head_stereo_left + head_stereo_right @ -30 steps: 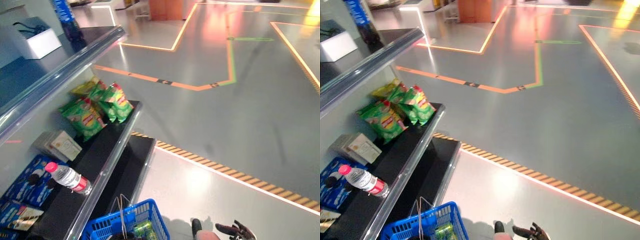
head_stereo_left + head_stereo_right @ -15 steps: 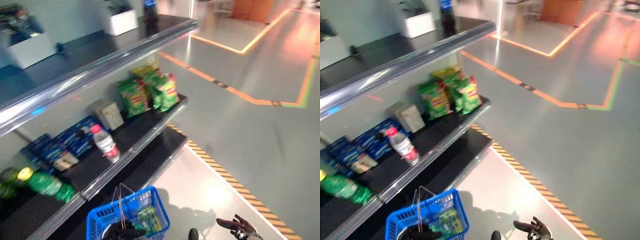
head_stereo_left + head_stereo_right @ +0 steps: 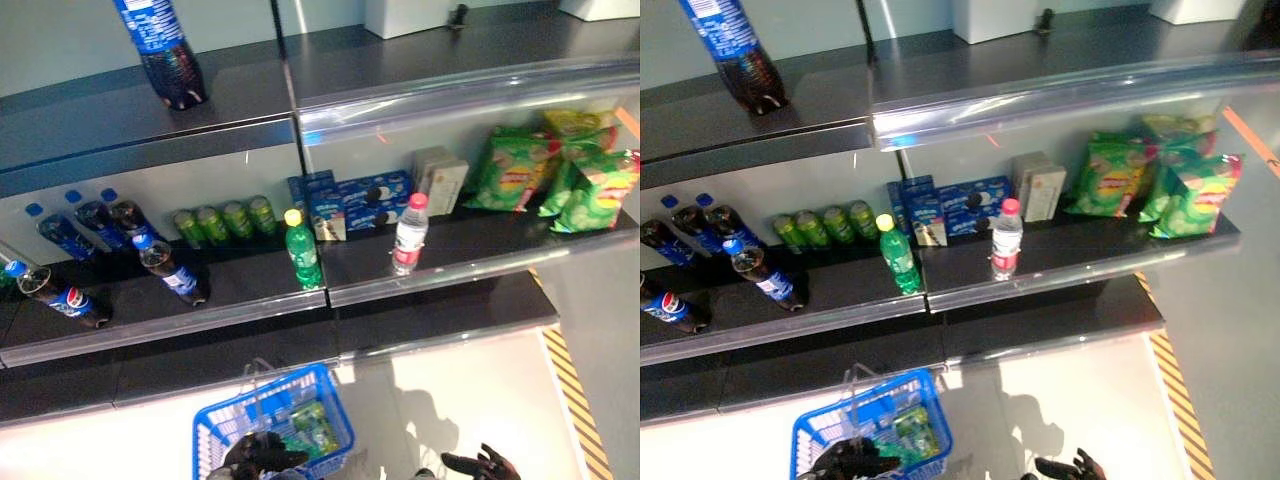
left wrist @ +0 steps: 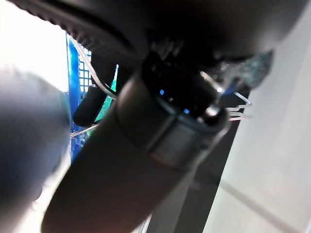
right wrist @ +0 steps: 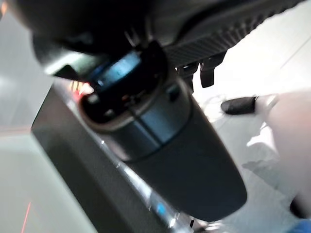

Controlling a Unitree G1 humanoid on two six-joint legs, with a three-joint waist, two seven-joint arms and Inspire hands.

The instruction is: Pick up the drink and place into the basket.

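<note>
Camera has swung onto the shelf (image 3: 430, 275): green bottle (image 3: 302, 250) upright beside water bottle (image 3: 409, 233). Left robot hand (image 3: 262, 455) grips the basket (image 3: 215, 435) handle; right robot hand (image 3: 480, 465) hangs open.

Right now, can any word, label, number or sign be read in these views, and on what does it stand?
Nothing is legible.
Cola bottle on the top shelf: label blurred.
Water bottle: label too small.
Blue boxes: print blurred.
Green chip bags: logos too small.

Dark tiered shelf unit (image 3: 430, 270) with glossy metal edges, pale grey wall behind, light floor (image 3: 480, 390), yellow-black hazard stripe (image 3: 570, 385)
</note>
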